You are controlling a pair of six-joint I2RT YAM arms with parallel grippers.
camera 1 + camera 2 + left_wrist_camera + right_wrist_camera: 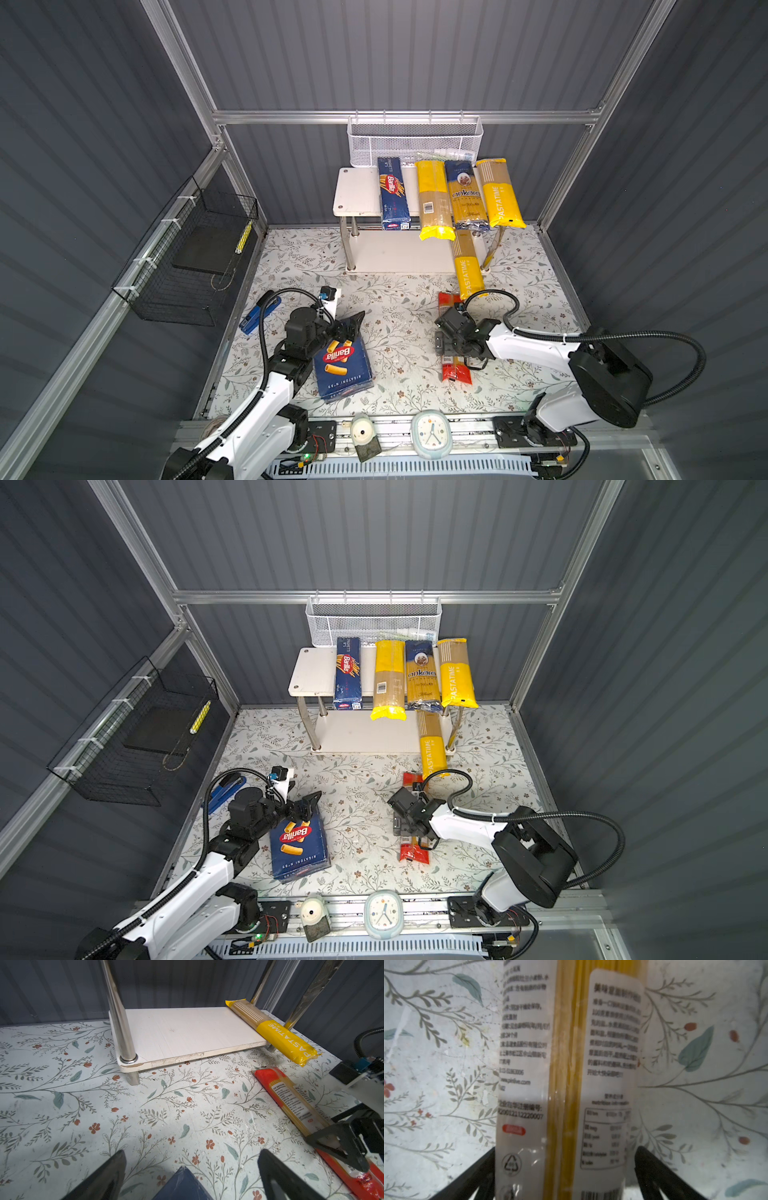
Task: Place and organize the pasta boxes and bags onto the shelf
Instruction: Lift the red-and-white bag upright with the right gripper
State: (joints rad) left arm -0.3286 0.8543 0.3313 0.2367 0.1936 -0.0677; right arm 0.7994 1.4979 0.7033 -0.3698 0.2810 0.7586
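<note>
Closest to the lens, the red bag [566, 1064] is seen lying flat on the flowered surface [436, 1064]. The right end effector [564, 1150] is spread astride it, one finger at each long edge, and no pinch is made yet. In a top view this bag is found right of centre, in front of the shelf [357, 191].

Lower left of centre, the rigatoni box [343, 370] is laid flat on the surface. The left end effector [349, 328] is held at its far end with the jaws parted and nothing gripped.

Four packs are laid side by side on the upper board: the spaghetti box [392, 193], the plain yellow bag [432, 199], the ankara bag [467, 195] and a PASTATIME bag [500, 195]. All overhang the front edge. A second PASTATIME bag [467, 266] is placed at the right end of the lower board, jutting well out.

Five of seven items are judged shelved. The red bag and the rigatoni box are left to place, and some straightening is probably owed.
</note>
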